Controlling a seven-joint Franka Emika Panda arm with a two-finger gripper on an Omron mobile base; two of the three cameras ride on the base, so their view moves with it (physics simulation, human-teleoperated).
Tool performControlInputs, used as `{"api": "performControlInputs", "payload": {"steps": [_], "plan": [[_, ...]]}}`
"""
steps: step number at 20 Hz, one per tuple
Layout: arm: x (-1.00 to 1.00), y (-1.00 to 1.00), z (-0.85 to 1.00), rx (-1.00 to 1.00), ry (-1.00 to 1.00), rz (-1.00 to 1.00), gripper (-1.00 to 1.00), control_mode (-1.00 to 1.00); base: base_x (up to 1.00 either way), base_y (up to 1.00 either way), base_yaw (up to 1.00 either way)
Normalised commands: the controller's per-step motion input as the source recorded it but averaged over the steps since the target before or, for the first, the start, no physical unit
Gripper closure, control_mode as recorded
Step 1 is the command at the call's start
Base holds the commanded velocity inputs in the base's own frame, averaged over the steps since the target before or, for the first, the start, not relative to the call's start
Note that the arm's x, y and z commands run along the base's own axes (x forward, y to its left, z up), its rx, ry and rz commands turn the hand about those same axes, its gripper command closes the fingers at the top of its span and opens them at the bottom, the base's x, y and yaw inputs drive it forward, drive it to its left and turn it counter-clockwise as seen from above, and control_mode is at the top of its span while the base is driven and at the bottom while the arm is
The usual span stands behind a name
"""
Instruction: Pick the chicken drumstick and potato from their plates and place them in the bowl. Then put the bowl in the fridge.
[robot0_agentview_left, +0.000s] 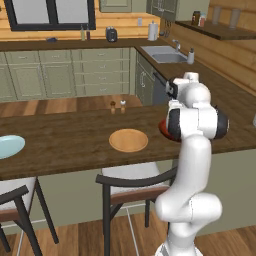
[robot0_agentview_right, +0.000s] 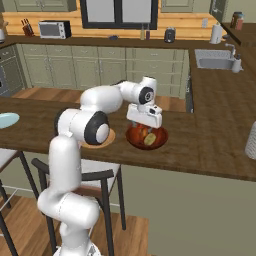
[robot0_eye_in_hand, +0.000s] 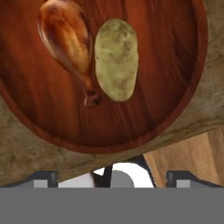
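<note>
The pincer (robot0_agentview_right: 146, 127) is hovering just above the bowl (robot0_agentview_right: 131, 137), its jaws standing wide apart and gripping nothing. In the hand view the chicken drumstick (robot0_eye_in_hand: 65, 41) and the potato (robot0_eye_in_hand: 116, 59) are lying side by side inside the bowl, close enough that they may be touching, though that is hard to settle. The tan plate (robot0_agentview_left: 128, 140) is sitting bare on the counter (robot0_agentview_left: 65, 142) beside the bowl, and the light blue plate (robot0_agentview_left: 9, 146) is lying well apart at the counter's far left.

The bowl is resting near the counter's front edge, so a clumsy grasp on its rim could be nudging it off. Its glossy, shallow wall looks slippery; a tilt during lifting would likely be rolling the potato out.

No brands, labels or readable writing are showing anywhere.
</note>
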Motion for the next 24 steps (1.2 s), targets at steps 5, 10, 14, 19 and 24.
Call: {"api": "performControlInputs", "payload": {"steps": [5,10,14,19,24], "plan": [[-0.45,0.77,-0.03,-0.18,0.00,0.25,-1.00,-1.00,0.00,0.00,0.00],[-0.12,0.16,-0.24,-0.18,-0.09,0.26,-1.00,-1.00,0.00,0.00,0.00],[0.00,0.00,-0.09,-0.05,-0.34,0.08,-1.00,-1.00,0.00,0.00,0.00],[0.10,0.06,-0.06,0.00,-0.16,0.02,-1.00,-1.00,0.00,0.00,0.00],[0.44,0.08,-0.01,-0.05,0.00,0.15,-1.00,-1.00,0.00,0.00,0.00]]}}
